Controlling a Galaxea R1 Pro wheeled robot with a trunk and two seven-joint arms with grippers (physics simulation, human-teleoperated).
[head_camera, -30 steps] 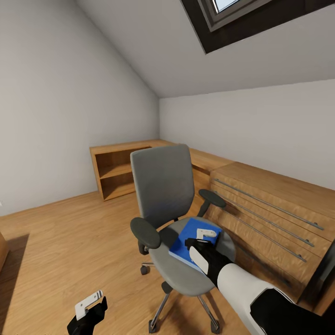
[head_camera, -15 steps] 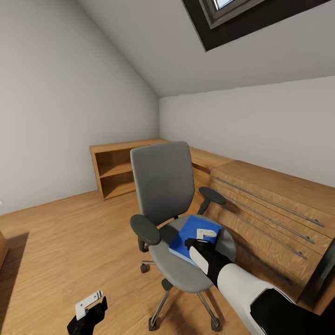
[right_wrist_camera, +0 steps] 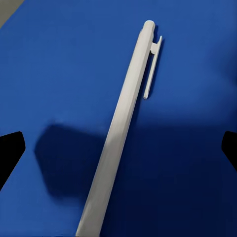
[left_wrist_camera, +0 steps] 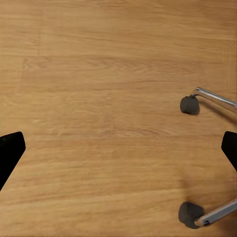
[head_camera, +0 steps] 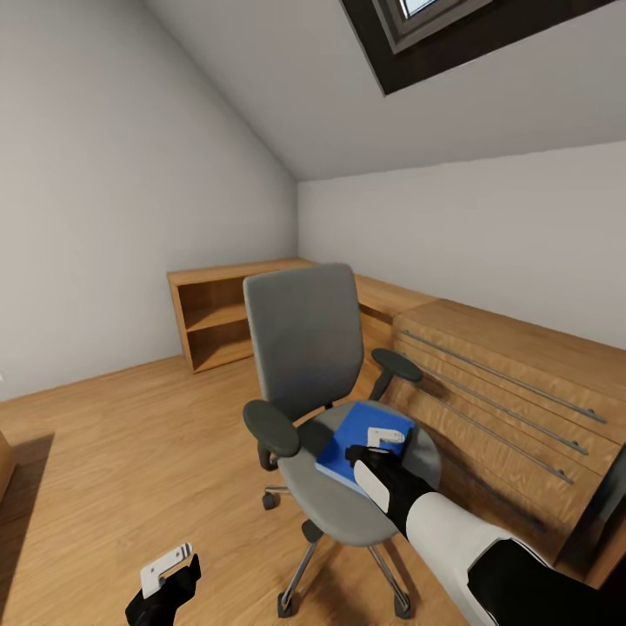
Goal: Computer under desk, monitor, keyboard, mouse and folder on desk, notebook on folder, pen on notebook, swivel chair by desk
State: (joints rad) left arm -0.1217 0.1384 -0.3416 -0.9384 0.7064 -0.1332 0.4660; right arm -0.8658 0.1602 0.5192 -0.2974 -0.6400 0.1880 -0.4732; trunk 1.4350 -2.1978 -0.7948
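The grey swivel chair (head_camera: 304, 348) stands mid-room on the wood floor, and the bright blue folder (head_camera: 348, 439) lies on its seat. My right gripper (head_camera: 380, 439) hovers just above the folder, open. In the right wrist view a thin white pen (right_wrist_camera: 118, 133) lies on the folder (right_wrist_camera: 59, 64), between the spread fingertips of that gripper (right_wrist_camera: 119, 150) and untouched by them. My left gripper (head_camera: 165, 569) hangs low at the front left, open over bare floor (left_wrist_camera: 118, 150). Two chair casters (left_wrist_camera: 189, 104) show beside it in the left wrist view.
A light wood cabinet with long metal handles (head_camera: 504, 382) runs along the right wall, close behind the chair. An open wood shelf unit (head_camera: 217, 317) sits in the far corner. A dark edge (head_camera: 609, 513) shows at the far right. Open floor lies to the left.
The whole picture has slid up a trifle since a second ago, a camera move. Both arms, the chair, the folder and the pen keep their places.
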